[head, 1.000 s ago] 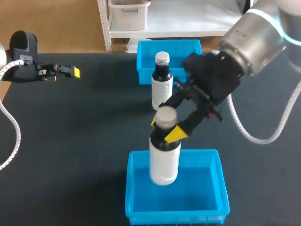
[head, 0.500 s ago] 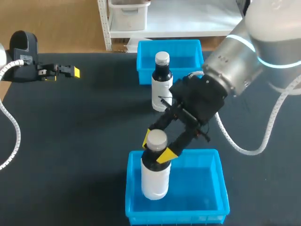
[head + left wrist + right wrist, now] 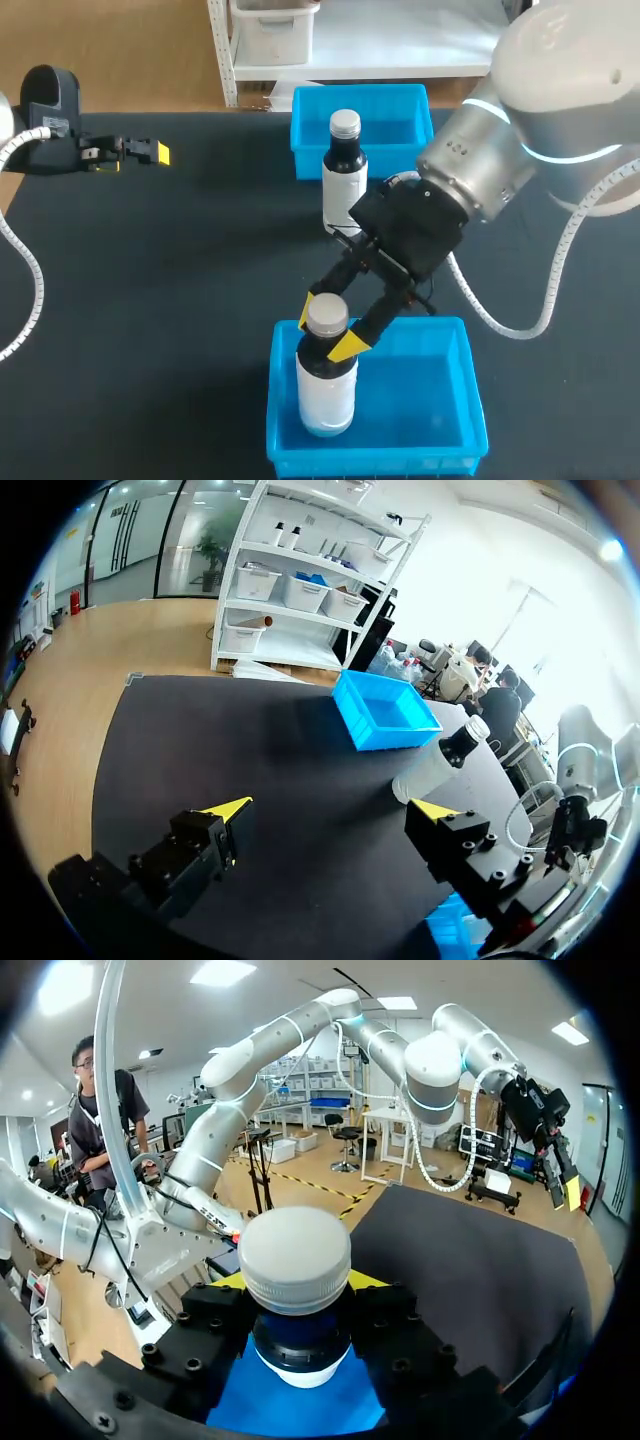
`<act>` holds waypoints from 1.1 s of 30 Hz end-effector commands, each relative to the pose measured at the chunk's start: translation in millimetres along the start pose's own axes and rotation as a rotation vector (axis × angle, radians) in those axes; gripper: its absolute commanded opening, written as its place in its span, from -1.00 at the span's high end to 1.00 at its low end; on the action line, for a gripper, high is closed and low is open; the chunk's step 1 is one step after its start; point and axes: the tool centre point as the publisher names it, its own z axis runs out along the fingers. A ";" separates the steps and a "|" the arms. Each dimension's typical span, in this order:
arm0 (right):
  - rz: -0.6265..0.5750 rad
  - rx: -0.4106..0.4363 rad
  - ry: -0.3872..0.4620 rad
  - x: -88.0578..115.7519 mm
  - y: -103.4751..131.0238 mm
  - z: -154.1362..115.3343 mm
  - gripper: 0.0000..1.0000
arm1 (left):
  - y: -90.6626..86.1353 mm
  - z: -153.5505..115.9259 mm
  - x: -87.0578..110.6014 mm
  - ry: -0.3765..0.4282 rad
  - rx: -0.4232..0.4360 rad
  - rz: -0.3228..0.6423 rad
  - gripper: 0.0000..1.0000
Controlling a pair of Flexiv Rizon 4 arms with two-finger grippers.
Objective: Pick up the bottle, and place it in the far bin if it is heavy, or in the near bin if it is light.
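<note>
Between the fingers of the right claw (image 3: 329,328) sits the neck of the white bottle (image 3: 327,395), pinched from both sides just under its pale cap. Below the claw the bottle stands upright, its lower body inside the near bin (image 3: 472,400); whether its base touches the bin floor I cannot tell. Beyond the claw a dark bottle (image 3: 344,170) stands on the desk (image 3: 180,280) just before the far bin (image 3: 360,93). Well apart, the left claw (image 3: 330,815) is spread wide over the desk.
</note>
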 end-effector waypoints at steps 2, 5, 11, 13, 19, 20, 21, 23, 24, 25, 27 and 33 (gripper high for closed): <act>0.013 -0.007 0.014 4.3 -4.0 2.2 0.50 | 0.0 0.0 0.0 0.000 0.000 0.000 -1.00; 0.020 -0.010 0.019 6.0 -5.0 2.8 0.10 | 0.0 0.0 0.0 0.000 0.000 0.000 -1.00; 0.031 -0.010 0.024 7.5 -6.1 2.4 -1.00 | 0.0 0.0 0.0 0.000 0.000 0.000 -1.00; 0.038 -0.009 0.029 8.5 -6.0 1.4 -1.00 | 0.0 0.0 0.0 0.000 0.000 0.000 -1.00; 0.083 0.006 0.113 31.4 -3.2 -20.9 -1.00 | 0.0 0.0 0.0 0.000 0.000 0.000 -1.00; 0.092 -0.003 0.129 37.8 -1.9 -29.9 -1.00 | 0.0 0.0 0.0 0.000 0.000 0.000 -1.00; 0.077 -0.048 0.172 43.7 1.1 -37.8 -1.00 | 0.0 0.0 0.0 0.000 0.000 0.000 -1.00; 0.054 -0.111 0.221 56.5 9.0 -53.7 -1.00 | 0.0 0.0 0.0 0.000 0.000 0.000 -1.00; 0.030 -0.179 0.230 62.7 14.0 -62.4 -1.00 | 0.0 0.0 0.0 0.000 0.000 0.000 -1.00; 0.018 -0.207 0.265 68.3 19.1 -70.8 -1.00 | 0.0 0.0 0.0 0.000 0.000 0.000 -1.00; -0.015 -0.294 0.263 77.1 29.8 -88.0 -1.00 | 0.0 0.0 0.0 0.000 0.000 0.000 -1.00; 0.021 -0.291 0.210 100.7 40.4 -153.0 -1.00 | 0.0 0.0 0.0 0.000 0.000 0.000 -1.00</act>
